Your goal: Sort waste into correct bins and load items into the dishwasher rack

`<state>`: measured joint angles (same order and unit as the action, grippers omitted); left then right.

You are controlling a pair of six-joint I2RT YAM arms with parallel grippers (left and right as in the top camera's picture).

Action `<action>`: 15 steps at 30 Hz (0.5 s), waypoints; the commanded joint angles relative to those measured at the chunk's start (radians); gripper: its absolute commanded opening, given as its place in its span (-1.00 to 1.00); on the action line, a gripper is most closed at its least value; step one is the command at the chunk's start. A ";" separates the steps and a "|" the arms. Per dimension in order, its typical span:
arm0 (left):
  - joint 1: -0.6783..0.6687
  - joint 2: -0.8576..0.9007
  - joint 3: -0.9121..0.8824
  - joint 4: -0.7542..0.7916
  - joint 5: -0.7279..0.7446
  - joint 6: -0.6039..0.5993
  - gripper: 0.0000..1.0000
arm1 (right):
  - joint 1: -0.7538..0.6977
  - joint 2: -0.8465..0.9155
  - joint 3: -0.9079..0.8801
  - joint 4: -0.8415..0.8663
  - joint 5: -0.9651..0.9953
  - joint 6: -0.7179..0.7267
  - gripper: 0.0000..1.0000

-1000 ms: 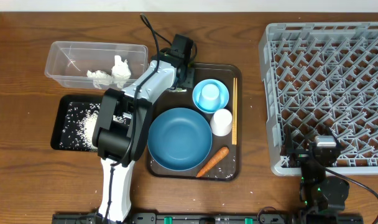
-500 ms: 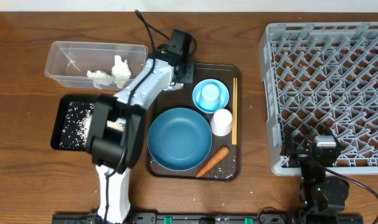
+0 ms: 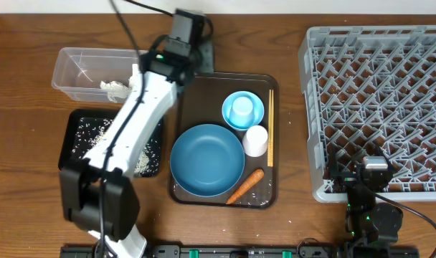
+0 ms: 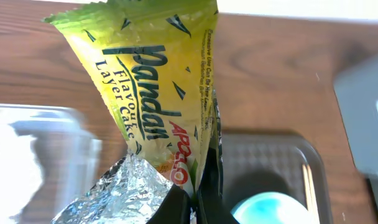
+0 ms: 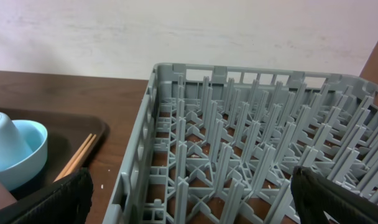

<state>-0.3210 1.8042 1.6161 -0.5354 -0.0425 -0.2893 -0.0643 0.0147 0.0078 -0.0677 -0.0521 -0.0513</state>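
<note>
Moved since a second ago: left arm, from the dark brown serving tray's (image 3: 204,93) rear-left corner to beyond its back edge.

Overhead: crumpled white paper (image 3: 116,88) in clear plastic tub (image 3: 74,72); loose rice grains (image 3: 143,161) in shallow black tray (image 3: 69,147); round blue dish (image 3: 207,159) and orange carrot (image 3: 245,185) on serving tray.

Left wrist: left gripper (image 4: 194,204) clenched on crinkled yellow-green foil-lined wrapper (image 4: 145,118), wood table behind.

Right wrist: right gripper (image 5: 189,186) spread wide, empty, at grey lattice rack (image 5: 239,124).

White left arm (image 3: 135,118) — black joints.
</note>
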 commanded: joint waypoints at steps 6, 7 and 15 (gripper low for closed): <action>0.208 -0.007 -0.011 -0.055 -0.101 -0.327 -0.87 | -0.002 -0.006 -0.002 -0.003 -0.005 0.013 0.98; 0.230 -0.006 -0.016 -0.054 -0.101 -0.359 -0.87 | -0.002 -0.006 -0.002 -0.003 -0.005 0.013 0.99; 0.341 -0.006 -0.025 -0.091 -0.100 -0.554 -0.83 | -0.002 -0.006 -0.002 -0.003 -0.005 0.013 0.99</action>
<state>0.0124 1.7977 1.5982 -0.6224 -0.1287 -0.7322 -0.0643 0.0147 0.0078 -0.0673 -0.0521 -0.0517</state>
